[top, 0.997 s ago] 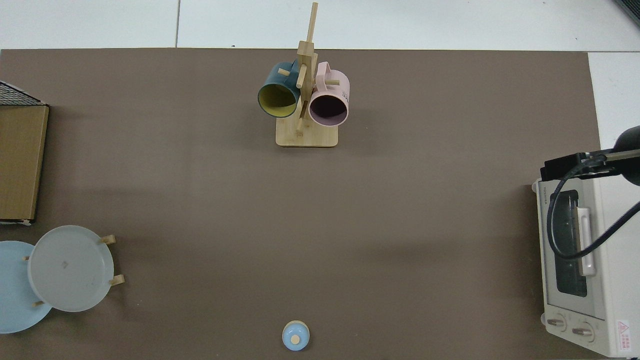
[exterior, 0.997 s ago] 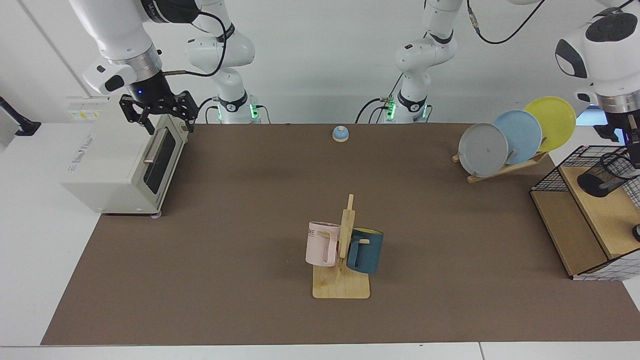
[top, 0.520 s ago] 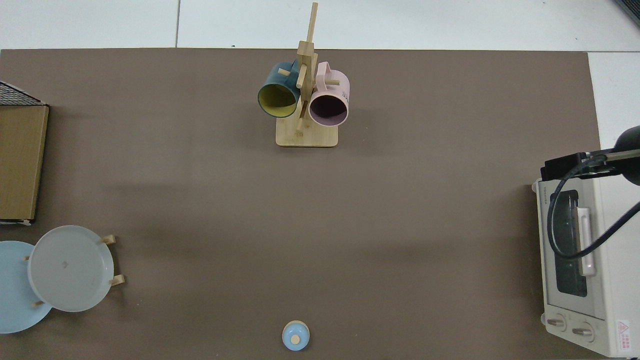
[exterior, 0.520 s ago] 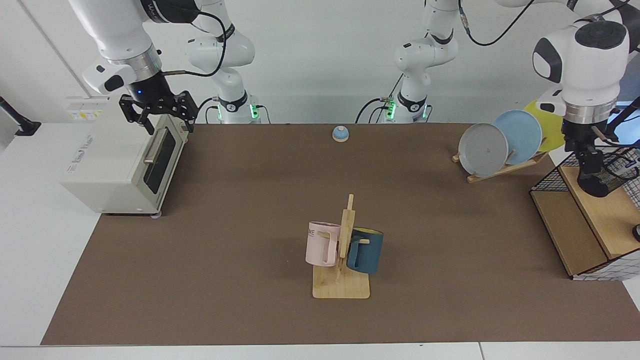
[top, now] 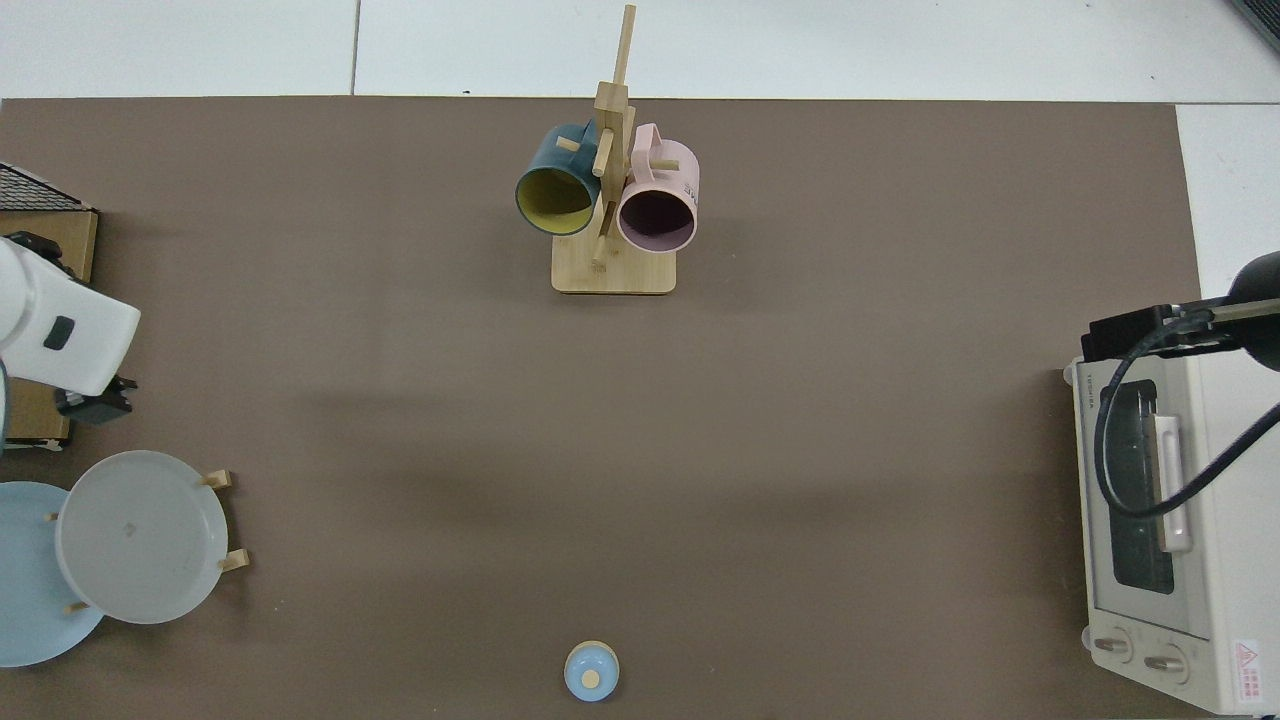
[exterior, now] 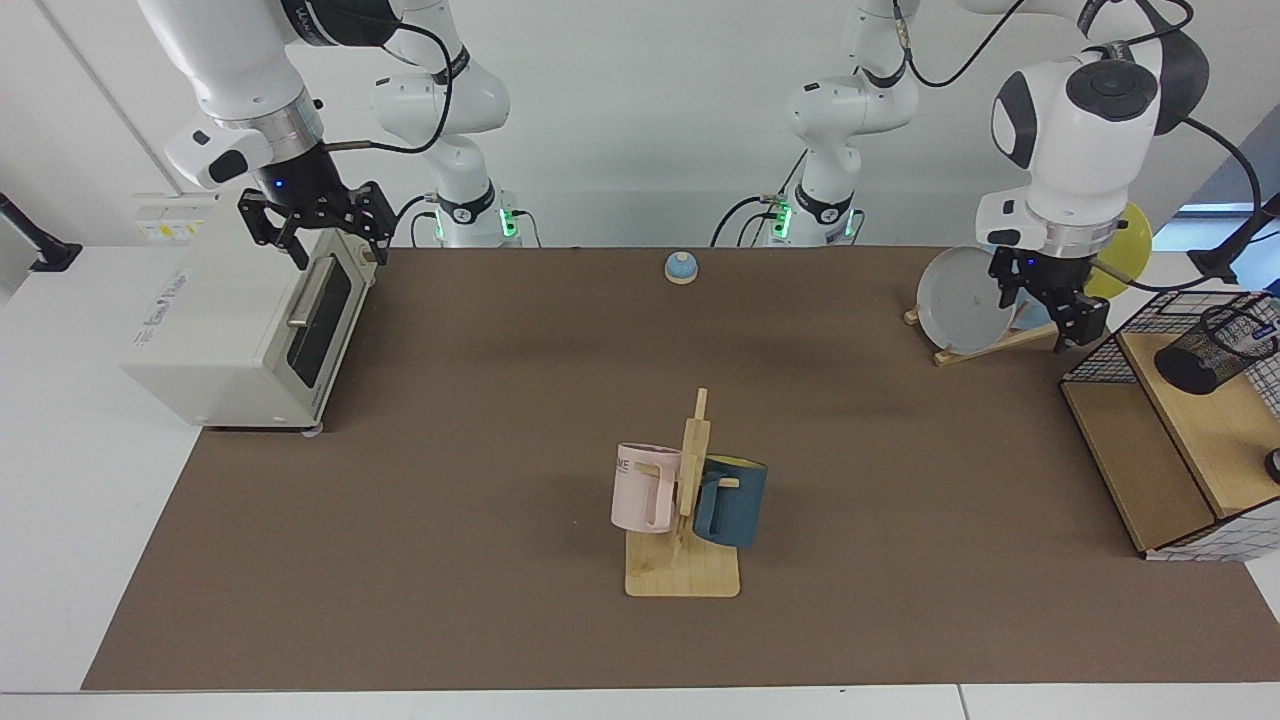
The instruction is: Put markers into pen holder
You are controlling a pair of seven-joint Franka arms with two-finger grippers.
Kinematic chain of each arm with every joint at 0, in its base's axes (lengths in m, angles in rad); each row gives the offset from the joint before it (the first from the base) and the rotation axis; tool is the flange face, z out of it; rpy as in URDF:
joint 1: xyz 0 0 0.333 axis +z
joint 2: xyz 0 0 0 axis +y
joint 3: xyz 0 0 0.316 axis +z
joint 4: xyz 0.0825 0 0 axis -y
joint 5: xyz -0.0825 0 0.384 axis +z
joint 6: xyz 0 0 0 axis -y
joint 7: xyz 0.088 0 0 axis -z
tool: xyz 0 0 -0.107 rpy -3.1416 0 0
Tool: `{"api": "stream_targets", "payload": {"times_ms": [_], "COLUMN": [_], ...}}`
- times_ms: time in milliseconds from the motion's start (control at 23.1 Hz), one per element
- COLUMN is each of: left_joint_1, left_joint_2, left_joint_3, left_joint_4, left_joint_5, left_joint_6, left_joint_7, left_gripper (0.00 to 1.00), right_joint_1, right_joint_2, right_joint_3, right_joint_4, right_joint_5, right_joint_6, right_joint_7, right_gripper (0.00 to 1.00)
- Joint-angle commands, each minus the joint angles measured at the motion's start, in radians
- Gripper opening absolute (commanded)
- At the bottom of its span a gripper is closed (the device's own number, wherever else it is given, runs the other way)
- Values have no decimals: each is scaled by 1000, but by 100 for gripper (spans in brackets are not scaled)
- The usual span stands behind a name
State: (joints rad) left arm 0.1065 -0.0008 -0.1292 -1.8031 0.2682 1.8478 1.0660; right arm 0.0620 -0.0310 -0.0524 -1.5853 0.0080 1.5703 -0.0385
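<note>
Mugs: two, a pink mug (exterior: 643, 488) and a dark blue mug (exterior: 730, 500), are hanging on one mug tree (exterior: 690, 440), nearer the camera than the pen holder (exterior: 1205, 355) and well apart from it.
Pen holder: one, tilted, is sitting on the upper wooden shelf of the one wire basket (exterior: 1100, 350).
Marker: a pale-and-blue sliver is showing at the pen holder's rim; it is too small to tell whether this is the marker. No other marker is showing.
Change: the left gripper (exterior: 1050, 300) has moved away from the pen holder; now at the plate rack, beside the grey plate, fingers spread and carrying nothing.
Meaning: the drop-off is probably over.
Plates: three, grey (exterior: 955, 300), blue (top: 25, 590) and yellow (exterior: 1130, 250), are leaning in one rack beyond the left gripper.
Right gripper (exterior: 318, 225): it is waiting far across from the pen holder, fingers spread, above the one toaster oven (exterior: 230, 330).
Bell (exterior: 681, 267): one, farthest back.
</note>
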Motion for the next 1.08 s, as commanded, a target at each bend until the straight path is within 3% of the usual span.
{"api": "stream_targets", "payload": {"times_ms": [0,173,434,867,1040], "left_joint_1": [-56,-76,-88,-64,-108], "left_joint_2": [-38,-42,-34,-42,-65], "left_joint_3": [10,5,-15,0,54], "left_joint_4": [-32,-32,-19,25,27], "left_joint_5": [-98,-191,-259,-259,-262], "left_joint_6": [-54,-68,-55,-102,-128], "left_joint_7": [-312,-622,-935,-957,-959], "left_gripper": [100,100,100,100,100], "right_joint_1": [-10,-10,-10,-10,-10], "right_joint_2": [-18,-18,-18,-18,-18], "right_joint_3": [6,6,6,6,6], "right_joint_4": [-21,-21,-21,-21,-21], "right_joint_5": [3,3,3,3,3], "right_joint_6": [20,20,20,20,20], "right_joint_7": [8,8,8,8,9], "right_gripper": [100,100,100,100,100]}}
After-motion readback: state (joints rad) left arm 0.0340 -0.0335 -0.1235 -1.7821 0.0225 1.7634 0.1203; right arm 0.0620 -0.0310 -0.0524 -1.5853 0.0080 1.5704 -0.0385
